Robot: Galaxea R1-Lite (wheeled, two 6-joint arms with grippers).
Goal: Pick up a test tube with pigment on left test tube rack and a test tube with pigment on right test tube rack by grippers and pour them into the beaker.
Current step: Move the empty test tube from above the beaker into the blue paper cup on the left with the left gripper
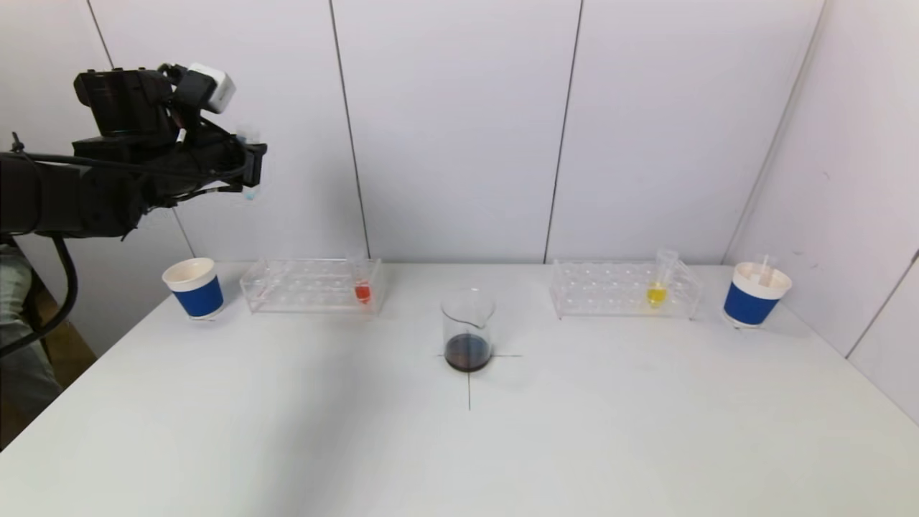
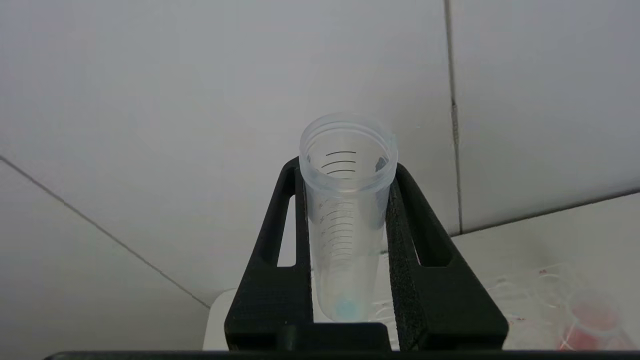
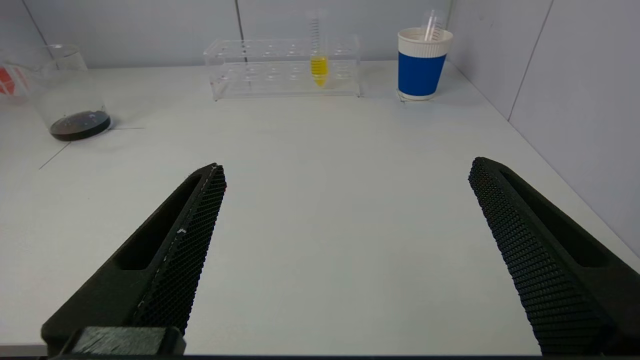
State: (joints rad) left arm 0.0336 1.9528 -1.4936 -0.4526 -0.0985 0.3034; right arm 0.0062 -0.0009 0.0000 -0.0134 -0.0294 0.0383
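Left wrist view: the left gripper (image 2: 347,235) is clamped on a nearly empty test tube (image 2: 345,220) between its fingers — tip half hidden. The right gripper (image 3: 345,215) gapes wide, holding nothing; the beaker (image 3: 65,95) is in view.

No readable text; the test tube (image 2: 345,210) bears only graduation lines, numerals illegible

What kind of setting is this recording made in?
Probably a mock chemistry-lab bench: clear plastic test tube racks holding pigment tubes, a glass beaker of dark liquid, on a white table between plain panel walls.
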